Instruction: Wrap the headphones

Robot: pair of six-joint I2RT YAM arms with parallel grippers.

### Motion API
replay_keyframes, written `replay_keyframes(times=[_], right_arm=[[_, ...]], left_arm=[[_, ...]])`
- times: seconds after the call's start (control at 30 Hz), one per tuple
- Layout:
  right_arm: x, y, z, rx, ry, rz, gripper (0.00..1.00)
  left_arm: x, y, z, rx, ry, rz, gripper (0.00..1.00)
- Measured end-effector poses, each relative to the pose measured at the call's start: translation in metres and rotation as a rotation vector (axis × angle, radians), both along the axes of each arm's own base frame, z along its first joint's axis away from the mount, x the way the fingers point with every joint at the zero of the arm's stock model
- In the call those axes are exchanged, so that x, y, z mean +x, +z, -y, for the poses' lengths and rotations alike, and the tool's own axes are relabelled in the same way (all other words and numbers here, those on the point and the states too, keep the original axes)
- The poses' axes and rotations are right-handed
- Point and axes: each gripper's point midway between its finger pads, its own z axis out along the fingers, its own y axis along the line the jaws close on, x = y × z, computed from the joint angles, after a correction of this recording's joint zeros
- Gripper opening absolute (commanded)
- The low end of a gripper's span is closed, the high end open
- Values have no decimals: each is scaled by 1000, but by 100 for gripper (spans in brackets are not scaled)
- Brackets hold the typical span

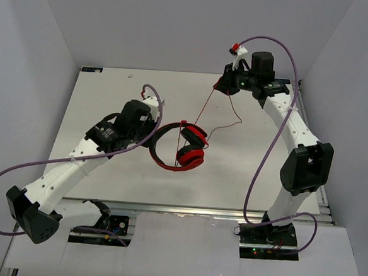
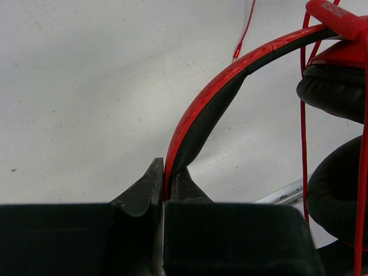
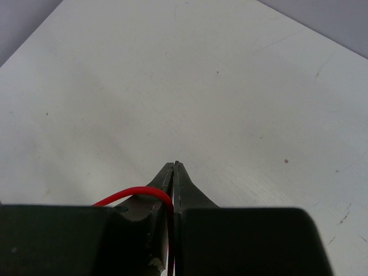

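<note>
- At the middle of the white surface (image 1: 111, 95), the red over-ear headphones with black pads (image 1: 182, 149) could twist or drop if the thin headband (image 2: 230, 80) slips.
- Thin red cord (image 3: 138, 188) looks stretched; a hard pull may free it.
- Left jaws are clenched on the headband; right jaws pinch the cord.

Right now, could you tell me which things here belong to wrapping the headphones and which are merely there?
Job in hand:
headphones
red cord
left gripper, shut on the headband
right gripper, shut on the red cord

Merely there:
purple cables on the arms
table
</note>
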Motion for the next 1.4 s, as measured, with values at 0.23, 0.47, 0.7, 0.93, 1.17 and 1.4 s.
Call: replay_keyframes(times=[0.23,0.47,0.7,0.93,1.17,1.4], right_arm=[[-20,-10,-6,12,91,-82,8],[-46,-14,-32,19,181,-114,8],[-100,-24,-66,6,291,-139,8],[-165,-37,-91,46,395,-141,8],[-223,-46,-111,99,476,-137,8],[-255,-84,-122,96,472,-160,8]], left_arm=[[12,-31,-3,134,55,-37,0],[25,-67,-11,300,139,-71,0],[32,-85,-34,450,246,-90,0],[42,-74,-40,474,346,-75,0],[60,-56,-46,427,501,-52,0],[67,-42,-47,372,562,-49,0]])
